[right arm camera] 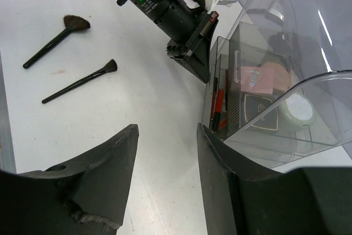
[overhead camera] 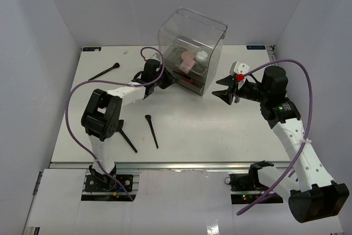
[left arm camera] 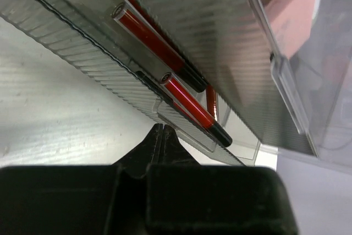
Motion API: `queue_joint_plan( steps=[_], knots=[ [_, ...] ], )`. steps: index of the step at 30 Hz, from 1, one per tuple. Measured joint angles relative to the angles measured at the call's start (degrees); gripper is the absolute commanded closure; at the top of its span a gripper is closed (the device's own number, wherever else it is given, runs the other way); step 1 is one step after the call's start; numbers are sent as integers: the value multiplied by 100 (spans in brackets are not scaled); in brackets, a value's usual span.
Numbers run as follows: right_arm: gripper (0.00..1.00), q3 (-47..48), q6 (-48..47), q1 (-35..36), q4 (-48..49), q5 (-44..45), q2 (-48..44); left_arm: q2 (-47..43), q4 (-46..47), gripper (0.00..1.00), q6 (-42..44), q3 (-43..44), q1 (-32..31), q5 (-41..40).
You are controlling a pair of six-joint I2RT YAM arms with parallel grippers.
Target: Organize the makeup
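Claw on the left arm (left arm camera: 163,134) is pinched shut at the drawer (left arm camera: 66,31) of the clear box (overhead camera: 192,31), red sticks (left arm camera: 187,103) inside; right claw (right arm camera: 166,130) half parted, empty, right of the box; brushes (overhead camera: 151,131) on the desk (overhead camera: 220,136) left of it

You've got red sticks (left arm camera: 159,48) with black ends. Drawer (left arm camera: 66,42) is smoky clear, ribbed. Brushes (overhead camera: 152,130) all black. Pink compact (right arm camera: 258,78) has grey print, black compact (right arm camera: 261,111) has gold print. Jar (right arm camera: 297,113) whitish. Your table (overhead camera: 192,119) is white, cables (overhead camera: 287,60) purple.
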Motion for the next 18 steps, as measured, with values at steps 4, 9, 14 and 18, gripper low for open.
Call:
queue_joint_plan(
  steps=[4,9,14,18],
  knots=[
    [47,-23,-39,0,12,6,10,427,-23,99,2,389,-2,37],
    [47,-91,-73,-19,30,25,11,741,-42,98,12,651,-2,95],
    [47,-117,-95,-26,63,74,16,839,-69,95,50,867,-2,163],
    [47,-176,-116,-26,80,87,16,954,-7,95,65,1031,3,246]
  ],
)
